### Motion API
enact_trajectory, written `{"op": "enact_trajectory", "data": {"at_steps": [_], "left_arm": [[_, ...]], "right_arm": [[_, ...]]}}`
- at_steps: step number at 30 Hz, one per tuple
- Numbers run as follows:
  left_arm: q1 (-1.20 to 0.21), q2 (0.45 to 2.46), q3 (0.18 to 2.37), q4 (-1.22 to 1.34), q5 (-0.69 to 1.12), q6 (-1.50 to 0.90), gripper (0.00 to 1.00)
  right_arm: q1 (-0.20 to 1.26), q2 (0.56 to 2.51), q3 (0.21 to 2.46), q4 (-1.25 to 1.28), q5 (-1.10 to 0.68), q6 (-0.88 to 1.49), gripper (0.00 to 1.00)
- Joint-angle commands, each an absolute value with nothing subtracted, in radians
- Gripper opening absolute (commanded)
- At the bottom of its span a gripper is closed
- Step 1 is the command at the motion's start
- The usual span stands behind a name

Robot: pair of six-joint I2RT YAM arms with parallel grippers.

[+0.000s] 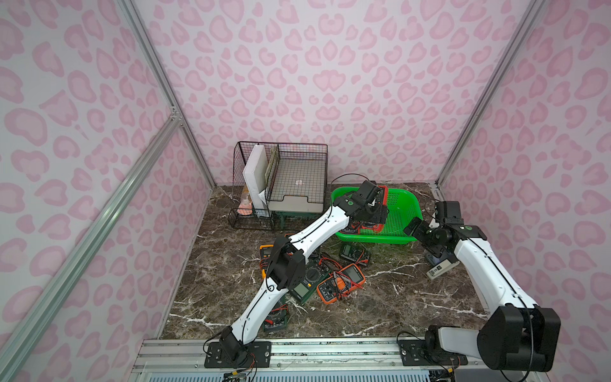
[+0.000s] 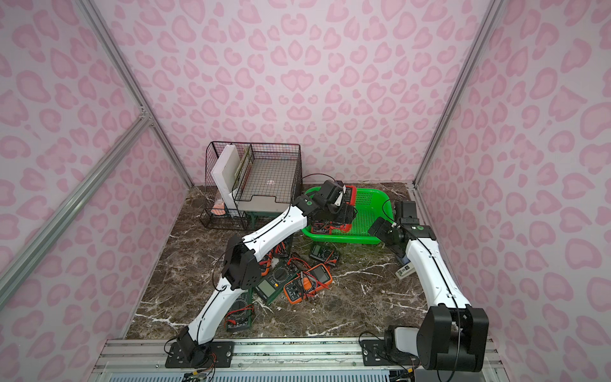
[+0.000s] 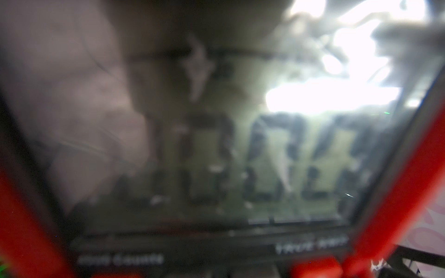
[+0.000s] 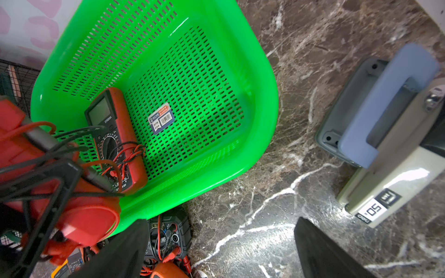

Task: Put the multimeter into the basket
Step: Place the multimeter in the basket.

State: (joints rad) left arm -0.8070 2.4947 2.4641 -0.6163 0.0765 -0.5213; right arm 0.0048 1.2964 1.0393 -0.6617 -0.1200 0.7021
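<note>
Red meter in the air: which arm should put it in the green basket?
Left. The left hand grips the red meter over the basket; the right hand is open and empty beside it.

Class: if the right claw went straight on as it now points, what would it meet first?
The right claw would probably meet the marble tabletop just beside the green basket; depth is unclear.

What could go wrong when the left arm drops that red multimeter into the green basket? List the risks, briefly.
1. The held red multimeter trails loose test leads; they may well snag on the basket rim or stay hanging outside.
2. It hangs over the end where a smaller red multimeter already lies, so it could land on that and come to rest tilted against the wall.
</note>
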Motion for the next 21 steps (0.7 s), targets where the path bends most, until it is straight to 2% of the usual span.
{"op": "enact_trajectory", "data": {"at_steps": [1,11,19,21], "left_arm": [[-0.804,2.513,2.482,-0.523,0.084,-0.524,0.05],[-0.792,2.587,2.513,-0.487,0.078,-0.55,0.14],[-0.789,2.627,2.515,-0.471,0.078,-0.578,0.33],[-0.788,2.633,2.514,-0.472,0.077,-0.583,0.41]], "right_arm": [[0.005,1.297,1.033,-0.636,-0.141,0.687,0.99],[0.005,1.299,1.024,-0.629,-0.147,0.662,0.99],[0.005,1.321,1.039,-0.63,-0.144,0.647,0.99],[0.005,1.329,1.043,-0.632,-0.144,0.645,0.99]]}}
